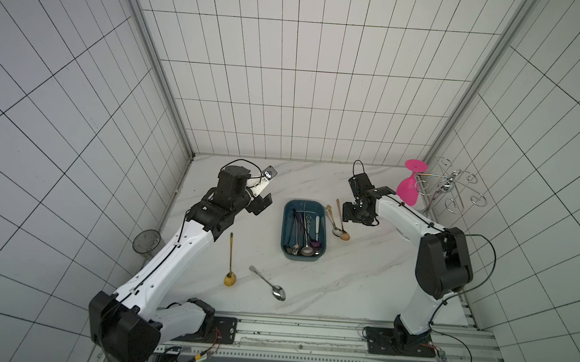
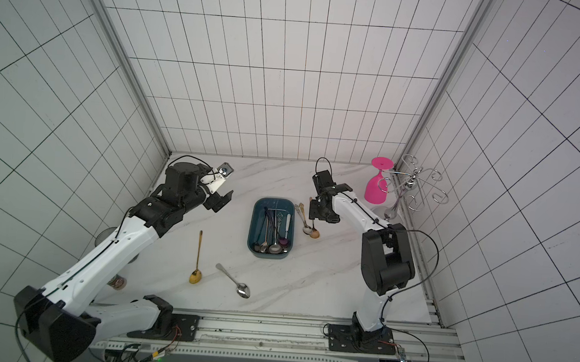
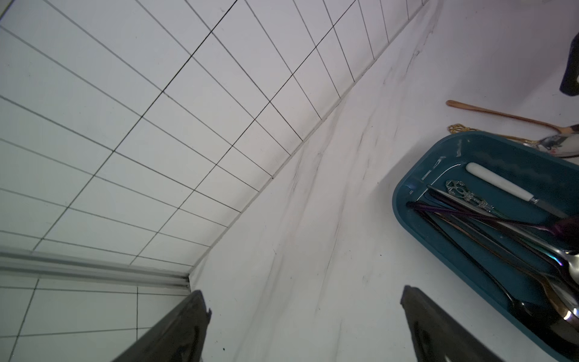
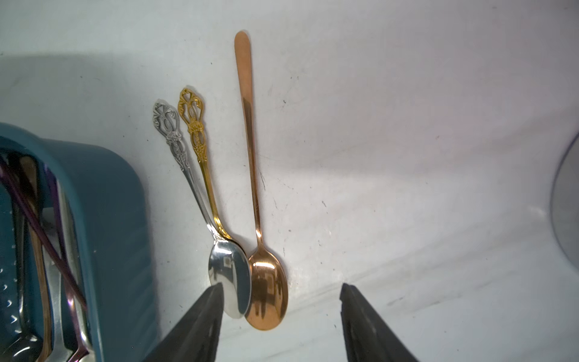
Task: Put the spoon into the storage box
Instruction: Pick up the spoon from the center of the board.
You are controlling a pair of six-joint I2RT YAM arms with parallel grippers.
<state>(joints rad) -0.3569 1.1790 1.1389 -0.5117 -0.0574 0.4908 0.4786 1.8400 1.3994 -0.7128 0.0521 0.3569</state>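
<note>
Just beside the storage box [image 1: 302, 258], my right gripper [image 4: 281, 286] hangs part-open and empty over the copper spoon [image 4: 249, 141] on the table — thin, stiff, slick metal lying flat — so I'd pinch its slim handle crosswise.

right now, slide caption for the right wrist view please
Open jaws of the right gripper over the rose-gold spoon, with silver spoon, gold spoon and storage box alongside.
</note>
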